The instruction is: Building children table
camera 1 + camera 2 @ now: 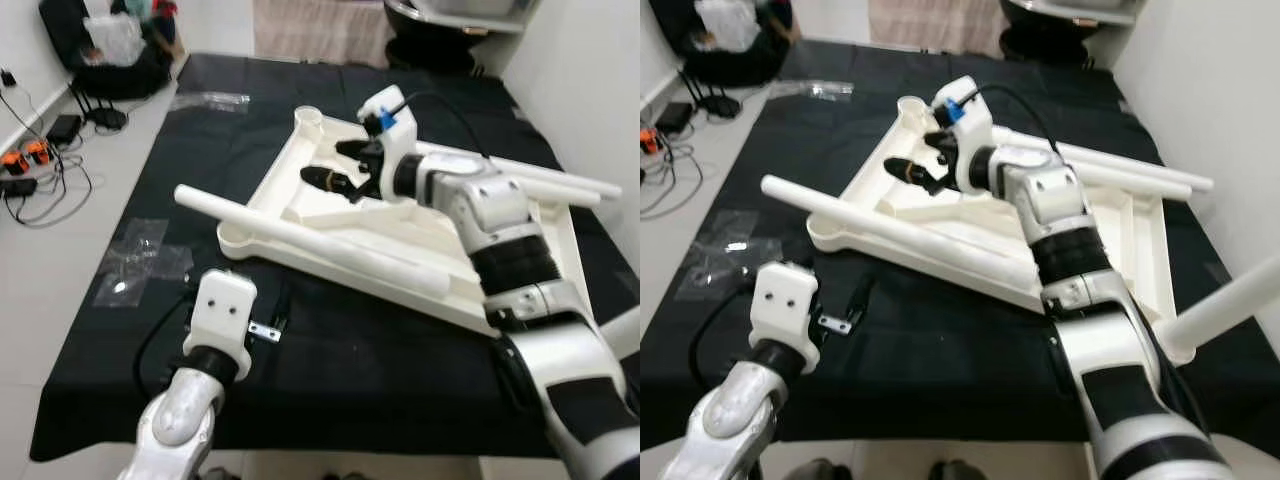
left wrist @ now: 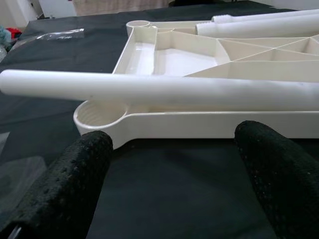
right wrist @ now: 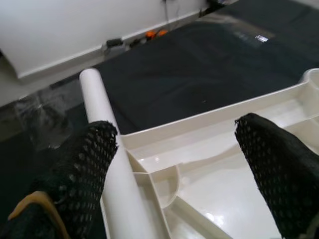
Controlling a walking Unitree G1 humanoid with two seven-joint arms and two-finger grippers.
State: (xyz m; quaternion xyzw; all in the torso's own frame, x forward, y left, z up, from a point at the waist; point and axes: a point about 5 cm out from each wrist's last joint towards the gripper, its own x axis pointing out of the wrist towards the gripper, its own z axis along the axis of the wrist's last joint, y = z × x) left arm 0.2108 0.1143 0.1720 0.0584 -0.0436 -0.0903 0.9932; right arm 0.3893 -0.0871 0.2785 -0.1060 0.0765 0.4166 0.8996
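A black cloth draped over a table carries the parts of a children's table. At its left edge lie strips of clear tape, and beyond them, on the bare floor, cables and a power strip (image 1: 22,170). The left gripper (image 2: 174,164) hovers low over the cloth near its near-left corner, its two black fingers (image 2: 75,184) spread wide and holding nothing, pointed at the rounded corner socket (image 2: 97,115) of the tabletop. A small metal bracket (image 1: 264,331) is part of that gripper. The white plastic tabletop (image 1: 330,225), turned underside up with its ribs showing, lies across the middle of the cloth. One white leg tube (image 1: 310,243) lies across its near edge, one end jutting out past the tabletop's left corner. The right gripper (image 1: 335,165) reaches over the tabletop's far-left part, fingers (image 3: 269,164) spread apart above the ribbed compartments, gripping nothing. Two more leg tubes (image 1: 540,180) lie across the tabletop's far-right side, towards the cloth's right edge, and another tube (image 1: 1225,305) shows at the right edge of the right eye view.
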